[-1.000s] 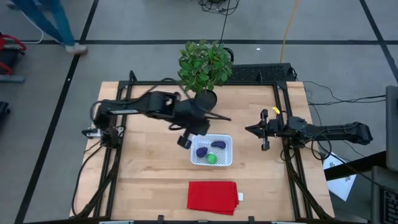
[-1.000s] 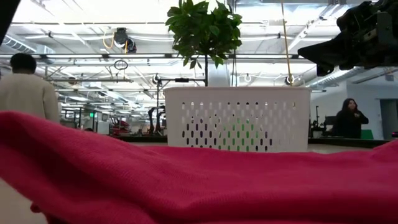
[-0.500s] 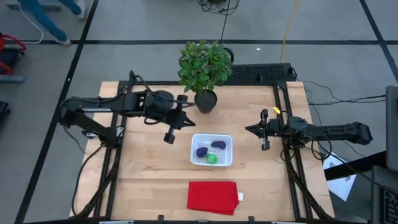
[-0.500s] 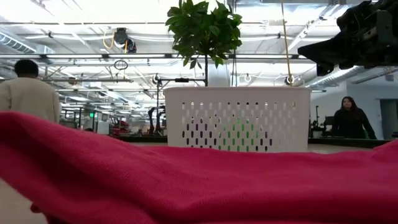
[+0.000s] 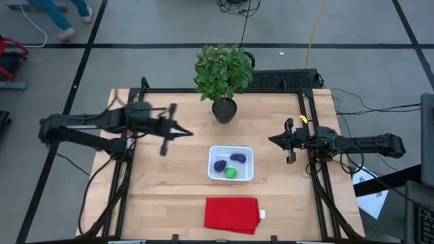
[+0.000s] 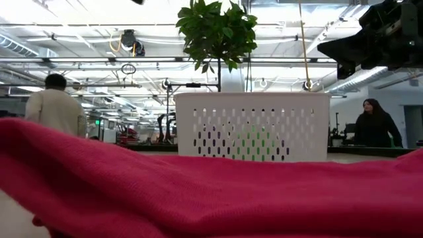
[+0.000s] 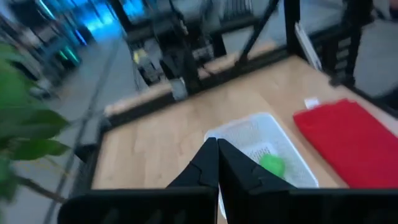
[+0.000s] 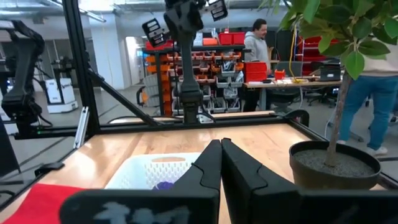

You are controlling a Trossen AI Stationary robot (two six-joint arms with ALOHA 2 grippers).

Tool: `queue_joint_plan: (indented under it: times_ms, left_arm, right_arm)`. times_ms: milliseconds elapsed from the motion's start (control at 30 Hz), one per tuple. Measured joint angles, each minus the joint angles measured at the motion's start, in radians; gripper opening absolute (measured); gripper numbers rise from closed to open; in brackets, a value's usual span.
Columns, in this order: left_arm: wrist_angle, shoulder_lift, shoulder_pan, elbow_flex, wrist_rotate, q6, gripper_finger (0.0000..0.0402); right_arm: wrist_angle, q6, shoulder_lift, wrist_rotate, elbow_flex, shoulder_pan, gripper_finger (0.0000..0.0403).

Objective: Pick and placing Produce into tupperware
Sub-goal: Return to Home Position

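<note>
The white tupperware [image 5: 230, 163] stands at the table's middle with the produce lying on its mesh bottom: a roundish purple piece [image 5: 220, 165], an elongated purple piece [image 5: 237, 158] and a green round one [image 5: 231, 173]. My left gripper [image 5: 184, 133] is shut and empty, above the table to the left of the tupperware, pointing toward it. In the left wrist view the left gripper [image 7: 215, 144] shows before the tupperware [image 7: 249, 134] and the green piece [image 7: 272, 165]. My right gripper [image 5: 272, 141] waits shut and empty to the right of the tupperware; it also shows as the right gripper [image 8: 221, 144] and the right gripper [image 6: 322, 50].
A potted plant [image 5: 224, 74] stands behind the tupperware near the far edge. A flat red cloth [image 5: 232, 214] lies near the front edge and fills the low view's foreground as the red cloth [image 6: 198, 192]. People stand in the room beyond the table.
My left gripper has drawn back from beside the tupperware's far left corner toward the table's left edge, and has tipped up from pointing steeply down to nearly level. It has stayed shut. The produce lies unmoved in the tupperware.
</note>
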Motion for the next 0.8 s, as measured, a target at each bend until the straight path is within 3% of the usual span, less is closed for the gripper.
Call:
queue_joint_plan:
  times_ms: [200, 400, 633, 800]
  left_arm:
    - [0.244, -0.261, -0.011, -0.276, -0.012, -0.043, 0.0000]
    - [0.518, -0.338, 0.024, -0.506, 0.009, -0.132, 0.0000]
    - [0.566, -0.395, -0.030, -0.614, 0.018, -0.138, 0.0000]
    - [0.463, -0.549, -0.116, -0.622, -0.140, -0.128, 0.0000]
  right_arm:
    - [-0.013, 0.006, 0.000, -0.001, 0.000, 0.000, 0.0000]
    - [-0.004, 0.014, 0.000, -0.006, 0.000, 0.001, 0.0000]
    - [0.028, 0.024, 0.000, -0.057, 0.000, 0.001, 0.0000]
    - [0.020, 0.054, 0.000, -0.058, 0.000, 0.002, 0.0000]
